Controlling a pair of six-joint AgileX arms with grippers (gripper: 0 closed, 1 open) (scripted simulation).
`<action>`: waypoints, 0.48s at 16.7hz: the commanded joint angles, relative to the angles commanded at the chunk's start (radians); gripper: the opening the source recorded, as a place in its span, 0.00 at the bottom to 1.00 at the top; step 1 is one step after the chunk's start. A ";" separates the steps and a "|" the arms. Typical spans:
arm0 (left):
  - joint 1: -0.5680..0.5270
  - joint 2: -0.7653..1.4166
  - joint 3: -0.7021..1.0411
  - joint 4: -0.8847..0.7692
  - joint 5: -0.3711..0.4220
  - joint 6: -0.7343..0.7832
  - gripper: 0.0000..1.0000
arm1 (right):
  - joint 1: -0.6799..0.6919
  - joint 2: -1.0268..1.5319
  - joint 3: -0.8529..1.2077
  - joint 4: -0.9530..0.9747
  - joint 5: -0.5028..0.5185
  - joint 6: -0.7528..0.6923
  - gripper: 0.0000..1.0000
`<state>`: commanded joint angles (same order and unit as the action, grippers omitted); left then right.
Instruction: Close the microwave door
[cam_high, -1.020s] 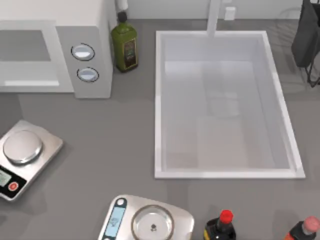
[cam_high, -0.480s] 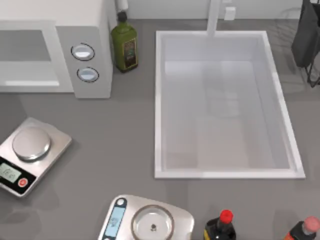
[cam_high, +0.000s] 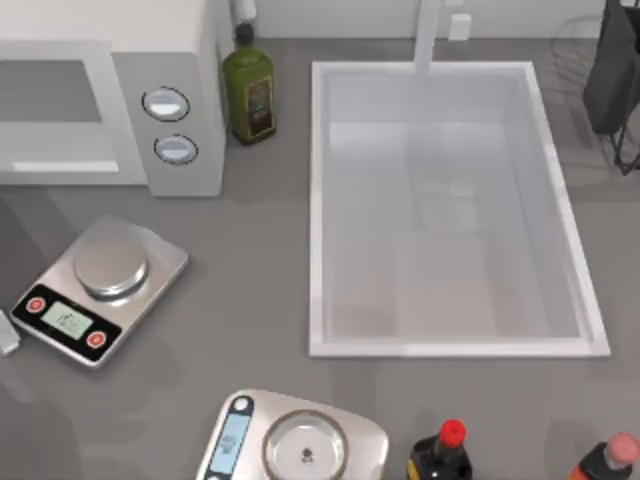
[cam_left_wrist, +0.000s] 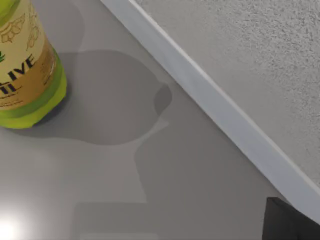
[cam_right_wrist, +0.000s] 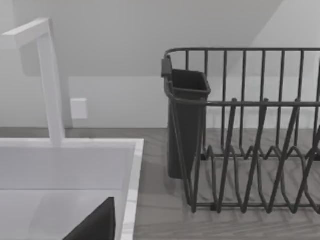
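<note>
Kitchen counter, white sink (cam_high: 318, 210) with tap (cam_right_wrist: 50, 80), microwave (cam_high: 170, 110), dish rack (cam_right_wrist: 250, 150), olive oil bottle (cam_high: 248, 90)

Microwave door (cam_high: 55, 110): smooth white frame, matt grey window. Scale (cam_high: 100, 290): brushed metal. Sink (cam_high: 440, 350): smooth white. Counter (cam_high: 240, 260): matt grey. Dish rack (cam_right_wrist: 250, 150): dark wire. Wall (cam_left_wrist: 260, 60): rough plaster.

grey countertop (cam_high: 250, 280) | white wall (cam_right_wrist: 150, 40) | white baseboard (cam_left_wrist: 210, 105)

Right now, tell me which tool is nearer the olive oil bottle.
Left, probably. The left tool hangs close beside the olive oil bottle, on the table's left. The right tool is by the sink and dish rack, on the table's right.
</note>
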<state>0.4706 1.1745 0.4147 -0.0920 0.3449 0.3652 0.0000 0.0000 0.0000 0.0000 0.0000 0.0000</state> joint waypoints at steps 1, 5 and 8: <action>0.000 0.000 0.000 0.000 0.000 0.000 0.00 | 0.000 0.000 0.000 0.000 0.000 0.000 1.00; -0.004 -0.004 0.039 0.003 -0.031 -0.012 0.00 | 0.000 0.000 0.000 0.000 0.000 0.000 1.00; -0.101 -0.024 0.027 0.001 -0.106 -0.085 0.00 | 0.000 0.000 0.000 0.000 0.000 0.000 1.00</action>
<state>0.3691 1.1507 0.4413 -0.0908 0.2388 0.2805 0.0000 0.0000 0.0000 0.0000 0.0000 0.0000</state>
